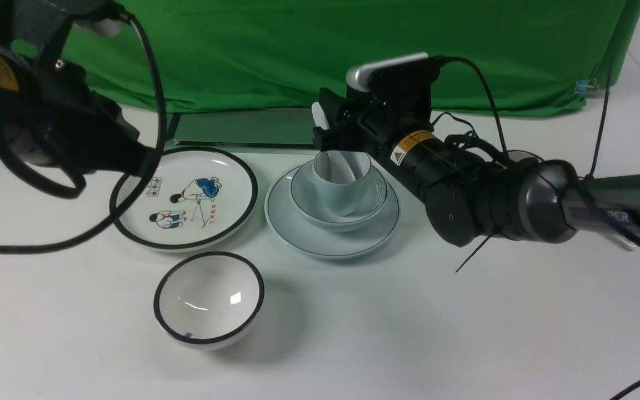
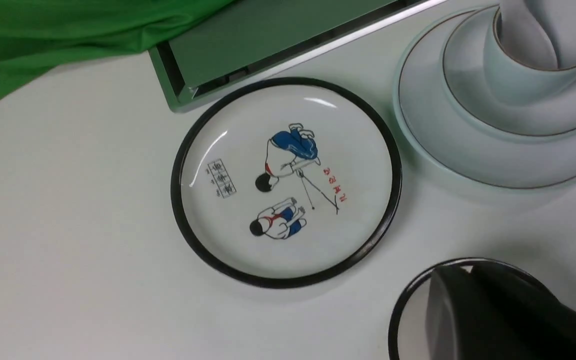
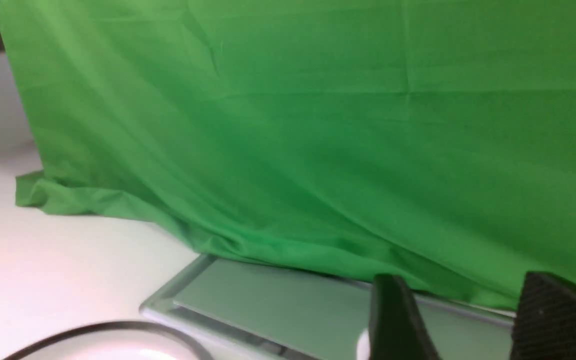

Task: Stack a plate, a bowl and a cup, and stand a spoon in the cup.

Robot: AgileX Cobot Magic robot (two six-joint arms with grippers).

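The pale blue plate (image 1: 298, 230) sits mid-table with the bowl (image 1: 373, 203) on it and the cup (image 1: 342, 191) inside the bowl. The white spoon (image 1: 343, 163) leans in the cup, its handle end rising beside my right gripper (image 1: 325, 136). In the right wrist view the right gripper (image 3: 460, 290) is open, the gap between its fingers is bare, and a white bit of the spoon (image 3: 362, 346) lies outside one finger. My left gripper (image 2: 468, 272) is shut and hovers over a black-rimmed bowl (image 2: 403, 320). The stack of plate (image 2: 443, 150), bowl (image 2: 473, 95), cup (image 2: 523, 80) and spoon (image 2: 525, 35) also shows there.
A black-rimmed plate with cartoon figures (image 1: 231, 186) lies left of the stack. The black-rimmed bowl (image 1: 209, 300) stands nearer the front. A flat grey-green board (image 1: 242, 128) lies at the back under the green cloth (image 1: 298, 50). A black cable (image 1: 48, 244) trails over the table's left side.
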